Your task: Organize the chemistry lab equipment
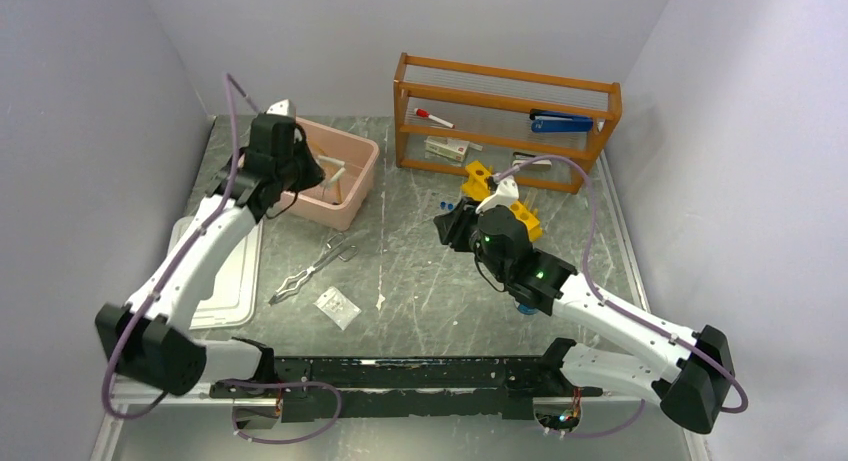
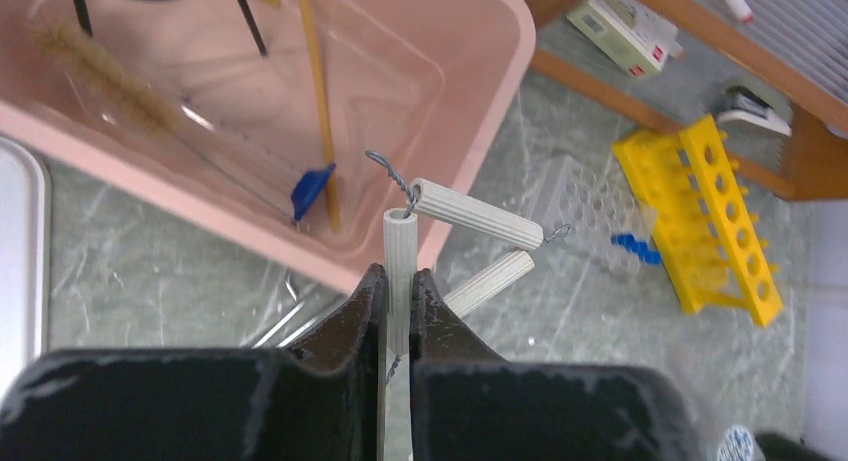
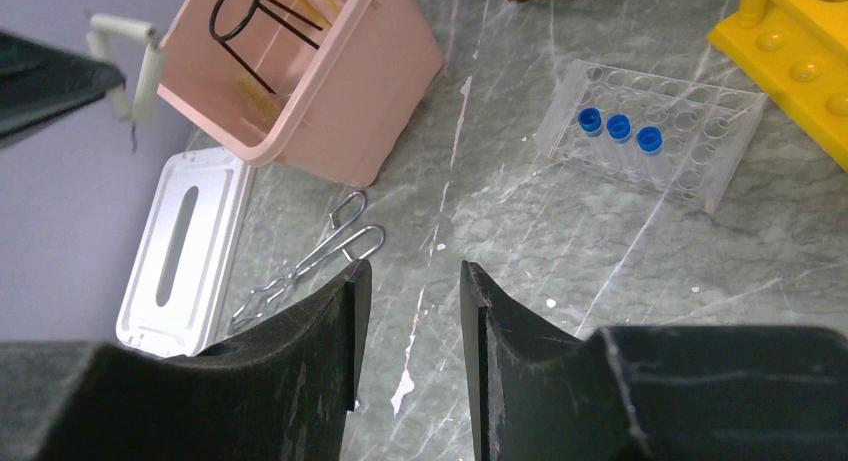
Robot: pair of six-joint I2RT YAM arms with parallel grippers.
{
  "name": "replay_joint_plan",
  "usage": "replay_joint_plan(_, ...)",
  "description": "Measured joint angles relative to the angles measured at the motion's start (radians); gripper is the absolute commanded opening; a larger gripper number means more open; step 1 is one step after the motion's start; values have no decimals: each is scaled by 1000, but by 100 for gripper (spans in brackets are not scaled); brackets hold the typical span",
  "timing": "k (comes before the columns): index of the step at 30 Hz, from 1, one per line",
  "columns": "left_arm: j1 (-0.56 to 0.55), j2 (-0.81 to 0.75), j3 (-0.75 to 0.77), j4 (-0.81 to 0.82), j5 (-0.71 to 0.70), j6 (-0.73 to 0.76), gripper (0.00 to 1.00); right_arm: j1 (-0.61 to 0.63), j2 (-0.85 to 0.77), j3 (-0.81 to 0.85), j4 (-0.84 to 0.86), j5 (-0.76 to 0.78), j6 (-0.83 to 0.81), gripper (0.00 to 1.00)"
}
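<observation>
Clamps with left gripper (image 2: 398, 281) one white tube of wire triangle (image 2: 470, 219), above pink bin (image 2: 200, 206) rim near far-left corner of counter (image 1: 430, 281). Holds right gripper (image 3: 410, 281) open, empty. Could swing, snag rim, fall outside if released here.

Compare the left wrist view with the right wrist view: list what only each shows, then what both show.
Left wrist only: a small box on the wooden shelf and a blue piece inside the pink bin. Right wrist only: the right gripper, open, and the metal tongs seen whole. Both: the pink bin, the yellow rack, the clear rack with blue caps, and the ribbed white triangle pinched in the left gripper.
</observation>
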Motion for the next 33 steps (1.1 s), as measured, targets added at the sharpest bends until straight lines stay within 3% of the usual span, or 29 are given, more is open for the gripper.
replay_joint_plan(6, 10, 248, 162, 13, -59, 31, 5, 0, -11, -2, -5, 10, 0, 42)
replay_joint_plan(11, 25, 406, 211, 24, -83, 36, 5, -1, -15, -2, -8, 18, 0, 42)
replay_joint_plan(21, 35, 533, 203, 67, -114, 21, 5, -2, -26, -13, -13, 27, 0, 42)
replay_joint_plan(28, 35, 603, 200, 88, -83, 11, 15, -3, -25, -13, -13, 27, 0, 43)
replay_joint_plan(33, 35, 624, 200, 82, -80, 11, 32, -4, -25, -13, -13, 34, 0, 43)
